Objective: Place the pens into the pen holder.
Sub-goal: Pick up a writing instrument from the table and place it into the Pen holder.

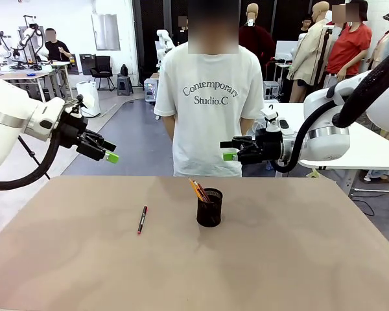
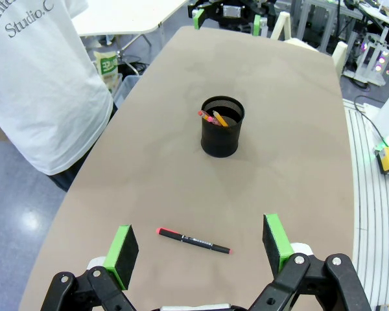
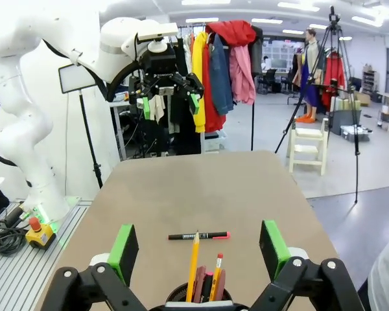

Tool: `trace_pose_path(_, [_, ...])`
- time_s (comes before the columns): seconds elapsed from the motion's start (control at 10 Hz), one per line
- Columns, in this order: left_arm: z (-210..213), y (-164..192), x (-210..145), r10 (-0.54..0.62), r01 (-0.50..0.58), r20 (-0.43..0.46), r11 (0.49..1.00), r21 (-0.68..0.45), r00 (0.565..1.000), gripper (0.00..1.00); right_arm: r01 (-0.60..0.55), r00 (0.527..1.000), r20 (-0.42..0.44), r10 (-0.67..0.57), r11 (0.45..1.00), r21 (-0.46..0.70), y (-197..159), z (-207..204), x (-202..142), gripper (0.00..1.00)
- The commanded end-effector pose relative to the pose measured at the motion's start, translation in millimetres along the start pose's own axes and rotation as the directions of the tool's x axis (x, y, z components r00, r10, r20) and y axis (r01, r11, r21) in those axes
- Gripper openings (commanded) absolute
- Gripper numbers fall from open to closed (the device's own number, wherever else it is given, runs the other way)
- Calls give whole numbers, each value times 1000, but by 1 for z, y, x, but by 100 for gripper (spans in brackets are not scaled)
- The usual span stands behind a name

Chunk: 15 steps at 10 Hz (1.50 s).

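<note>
Fig. Last loose pen and the two claws. The black pen (image 1: 142,220) lies flat on the counter (image 1: 298,259), at 9 o'clock from the holder (image 1: 209,208) and well apart from it. The other pens (image 1: 198,190) stand in the holder, leaning toward 11 o'clock.

The left claw (image 1: 109,153) hangs above the counter with jaws spread wide and nothing between them. The right claw (image 1: 227,150), likewise spread and empty, hangs high at 1 o'clock from the holder. The left arm is the nearer to the pen, which lies at 5 o'clock from its claw in the front view.

In the front view the pen's long axis runs close to 12-to-6 (tipped slightly toward 1-to-7). In the left wrist view the same axis runs roughly 9-to-3, with the longer red end at 9 o'clock. There the pen sits between the two pads (image 2: 124,249), down on the counter below them. The axis lies along the line joining the pads, so the wrist probably needs about a quarter turn before descending to close across the barrel.
</note>
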<state>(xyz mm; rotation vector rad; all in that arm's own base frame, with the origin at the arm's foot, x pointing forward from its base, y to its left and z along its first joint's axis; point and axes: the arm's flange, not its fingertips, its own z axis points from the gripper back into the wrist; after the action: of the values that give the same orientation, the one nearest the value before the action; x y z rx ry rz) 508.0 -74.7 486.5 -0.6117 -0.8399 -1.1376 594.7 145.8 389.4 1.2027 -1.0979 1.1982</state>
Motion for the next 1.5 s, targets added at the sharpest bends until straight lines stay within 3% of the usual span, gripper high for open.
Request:
trace_pose_path(0.0, [1, -1, 1, -2, 2, -9, 1000, 3, 1000, 100, 36, 990, -133, -38, 999, -19, 14, 18, 31, 100])
trace_pose_path(0.2, [1, -1, 1, -2, 2, -9, 1000, 3, 1000, 100, 52, 965, -257, -54, 999, -14, 19, 39, 58, 100])
trace_pose_path(0.3, [1, -1, 1, -2, 2, -9, 1000, 3, 1000, 100, 61, 961, -269, -61, 998, -8, 22, 49, 72, 100])
trace_pose_path(0.6, [1, -1, 1, -2, 2, -9, 1000, 3, 1000, 100, 46, 899, -434, -58, 998, -37, 27, 90, 101, 100])
trace_pose_path(1.2, [1, -1, 1, -2, 2, -9, 1000, 3, 1000, 100, -68, 891, -454, 9, 991, -113, 72, 149, 76, 100])
trace_pose_path(1.4, [1, -1, 1, -2, 2, -9, 1000, 3, 1000, 100, -16, 895, -446, -24, 996, -85, 52, 144, 84, 100])
